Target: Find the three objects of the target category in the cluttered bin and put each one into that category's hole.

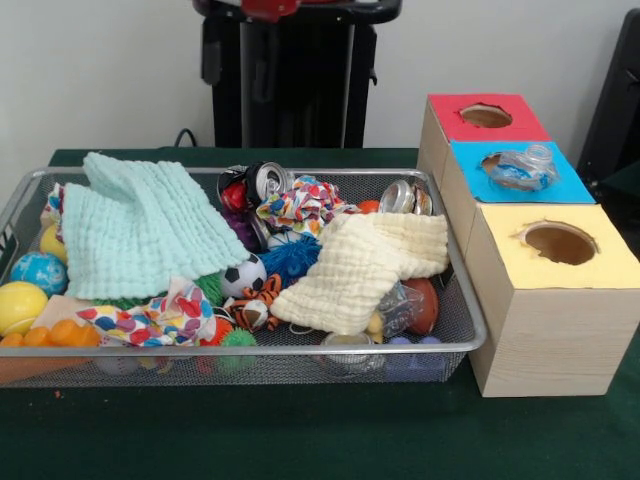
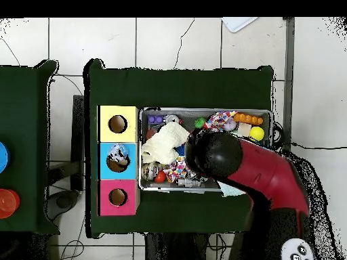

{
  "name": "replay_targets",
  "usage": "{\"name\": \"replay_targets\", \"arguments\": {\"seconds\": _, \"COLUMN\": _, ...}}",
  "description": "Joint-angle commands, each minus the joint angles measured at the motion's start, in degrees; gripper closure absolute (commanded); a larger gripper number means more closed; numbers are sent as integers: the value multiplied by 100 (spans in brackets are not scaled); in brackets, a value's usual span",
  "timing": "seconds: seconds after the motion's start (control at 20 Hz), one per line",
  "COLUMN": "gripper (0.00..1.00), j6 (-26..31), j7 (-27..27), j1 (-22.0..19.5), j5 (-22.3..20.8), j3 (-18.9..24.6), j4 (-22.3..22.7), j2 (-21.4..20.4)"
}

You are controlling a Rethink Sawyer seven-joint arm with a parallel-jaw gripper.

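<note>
Plastic this thin is making the crushed clear bottle (image 1: 520, 168) light, springy and slippery, I judge; its stiffer neck looks the best hold. From the front, it is sitting crumpled in the hole of the blue-topped wooden box (image 1: 562, 187), beside the wire mesh bin (image 1: 476, 310). Overhead, the red and black arm (image 2: 264, 172) is covering the bin and hiding the claw, so I cannot tell whether it is apart or together.

A crushed clear plastic bottle (image 1: 522, 168) lies wedged in the blue box's hole (image 1: 493, 160), its cap pointing right.
</note>
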Motion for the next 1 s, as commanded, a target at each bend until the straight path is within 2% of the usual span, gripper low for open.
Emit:
{"name": "replay_targets", "arguments": {"seconds": 0.05, "gripper": 0, "j6": -94, "j7": -1637, "j1": -525, "j5": -563, "j3": 1223, "j4": -429, "j2": 190}}
{"name": "replay_targets", "arguments": {"seconds": 0.25, "gripper": 0, "j6": -349, "j7": -1522, "j1": -789, "j5": -707, "j3": 1621, "j4": -569, "j2": 303}}
{"name": "replay_targets", "arguments": {"seconds": 0.4, "gripper": 0, "j6": -356, "j7": -1360, "j1": -856, "j5": -852, "j3": 1756, "j4": -867, "j2": 411}}
{"name": "replay_targets", "arguments": {"seconds": 0.75, "gripper": 0, "j6": 310, "j7": -1146, "j1": -865, "j5": -1089, "j3": 1898, "j4": -1695, "j2": 648}}
{"name": "replay_targets", "arguments": {"seconds": 1.0, "gripper": 0, "j6": 1101, "j7": -953, "j1": -774, "j5": -1164, "j3": 1936, "j4": -2465, "j2": 1021}}
